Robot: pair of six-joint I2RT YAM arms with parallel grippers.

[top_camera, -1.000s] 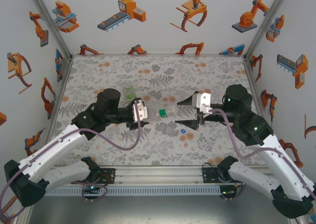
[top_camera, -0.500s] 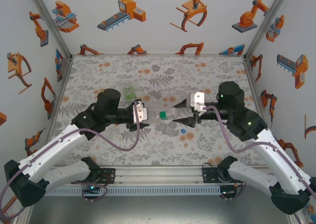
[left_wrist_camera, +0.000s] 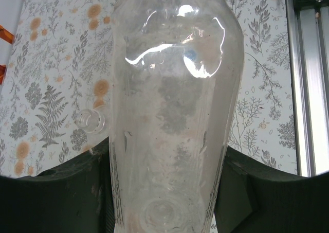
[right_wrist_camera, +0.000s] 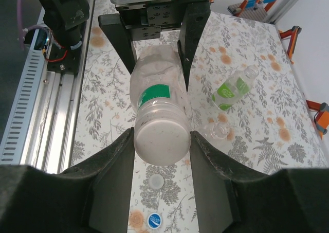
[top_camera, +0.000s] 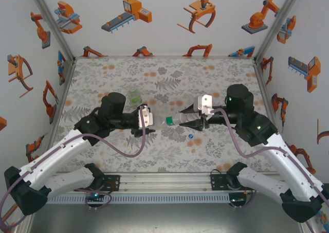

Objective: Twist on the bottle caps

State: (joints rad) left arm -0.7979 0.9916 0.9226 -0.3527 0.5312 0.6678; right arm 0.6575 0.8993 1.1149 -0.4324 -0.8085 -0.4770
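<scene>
Surrounding floral tbl: robot-sticker walls

A grey floral-patterned cloth covers the table. White walls printed with orange robot drawings enclose it. An aluminium rail runs along its near edge.

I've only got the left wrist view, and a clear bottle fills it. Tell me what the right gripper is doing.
Observer: The right gripper is clamped around the cap end of that bottle.
Operator: Describe the bottle's outside.
Observer: It carries a green band near its cap end.
Operator: Find me a cap.
Observer: A pale cap lies on the table close by the right gripper.
</scene>
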